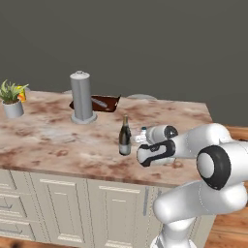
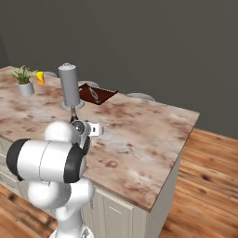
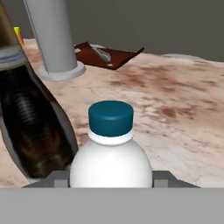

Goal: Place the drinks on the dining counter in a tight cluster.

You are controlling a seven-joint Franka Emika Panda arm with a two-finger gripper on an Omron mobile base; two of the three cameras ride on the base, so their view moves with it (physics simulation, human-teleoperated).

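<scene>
Near the front edge of the beige marble dining counter [image 1: 58,140], the gripper [image 3: 111,181] clamps the small blue-capped water bottle [image 3: 111,151] beside the dark wine bottle [image 1: 125,137]; next, likely release it upright without nudging its neighbour.

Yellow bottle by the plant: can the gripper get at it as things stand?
Probably not right now. The gripper is shut on the water bottle beside the wine bottle, and the yellow bottle stands at the counter's far end near the plant.

Arm reaches forward, end effector [image 3: 111,181] closed on something
</scene>
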